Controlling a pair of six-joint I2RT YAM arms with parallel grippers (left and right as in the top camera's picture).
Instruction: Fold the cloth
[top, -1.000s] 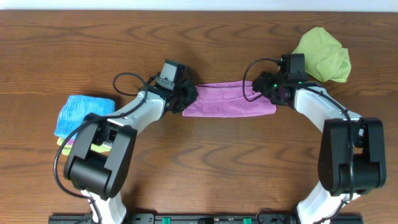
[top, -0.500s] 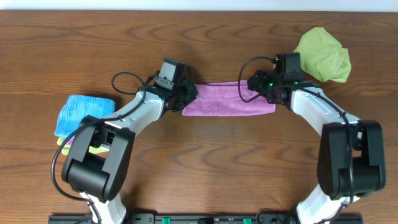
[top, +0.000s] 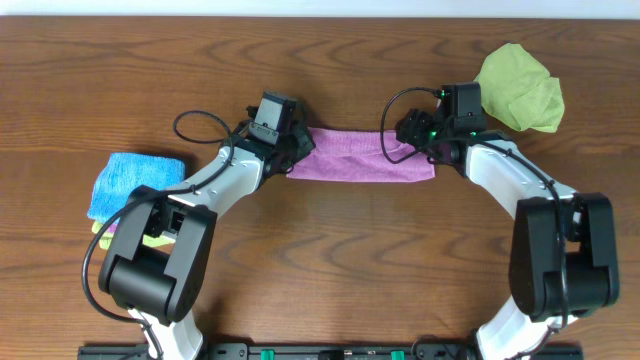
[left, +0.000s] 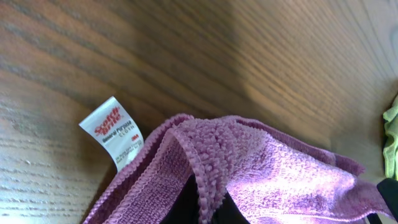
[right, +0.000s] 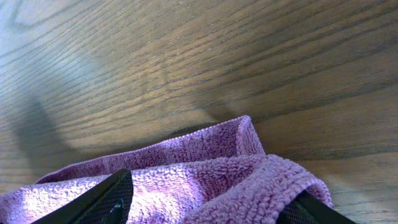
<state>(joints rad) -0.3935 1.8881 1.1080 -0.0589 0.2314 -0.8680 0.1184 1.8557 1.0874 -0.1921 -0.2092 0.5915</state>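
The purple-pink cloth (top: 360, 165) lies as a long folded strip on the far half of the wooden table, between my two grippers. My left gripper (top: 297, 150) is at the strip's left end. In the left wrist view a doubled cloth edge (left: 280, 180) with a white label (left: 115, 132) is pinched in its jaws (left: 205, 214), and the fingers are mostly hidden by cloth. My right gripper (top: 405, 135) is at the strip's right end. In the right wrist view its fingers (right: 211, 211) stand wide apart with a bunched cloth corner (right: 205, 174) between them.
A lime-green cloth (top: 518, 88) lies crumpled at the far right, just beyond the right gripper; its edge shows in the left wrist view (left: 392, 137). A bright blue folded cloth (top: 135, 183) sits on a stack at the left. Cables loop above both wrists.
Both grippers have shifted slightly toward the far edge, the right one also leftward. The purple-pink strip has moved with them and looks narrower; its right end has drawn in.
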